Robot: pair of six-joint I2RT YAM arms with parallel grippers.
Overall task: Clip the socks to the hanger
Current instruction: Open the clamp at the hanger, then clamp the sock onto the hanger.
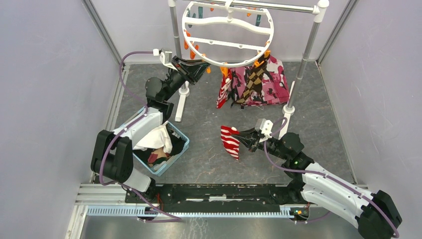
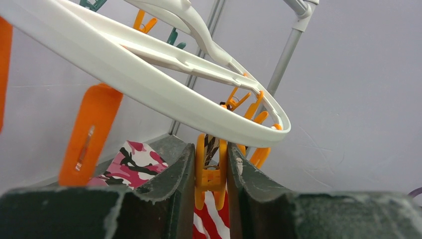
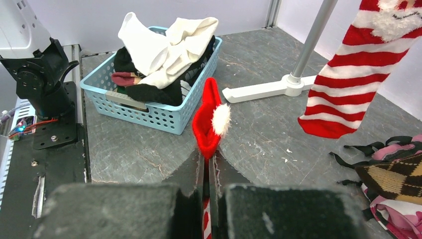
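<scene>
Left gripper (image 2: pixel 211 158) is up at the hanger (image 1: pixel 229 44), working the near-left part of the white ring. Its two fingers (image 2: pixel 174 184) are pressing in on either side of an orange clothespin (image 2: pixel 211 179) that is dangling just under the rim, so that pin is being squeezed right between the pads.

Down and to the right, well apart from the ring, the right gripper (image 1: pixel 241 138) is held well above the grey table (image 1: pixel 199 124). Its jaws are pinching tight on a red-and-white striped sock (image 1: pixel 230 143). The right wrist view is showing the sock's red cuff and white pom-pom sticking up out of the closed fingers. So the sock in hand is hanging at that gripper's tips, between the two arms and well apart from every pin.

Below the hanger's near rim, a second striped sock (image 3: pixel 348 79) and a brown-and-black argyle sock (image 1: pixel 255 79) are hanging over the pink camouflage cloth (image 1: pixel 277 84) on the table. The ring itself is hanging from the silver rail (image 1: pixel 307 47) at the far side. By the left arm, a blue basket (image 3: pixel 149 117) is holding a white cloth (image 3: pixel 149 45) on top of darker fabric.
</scene>
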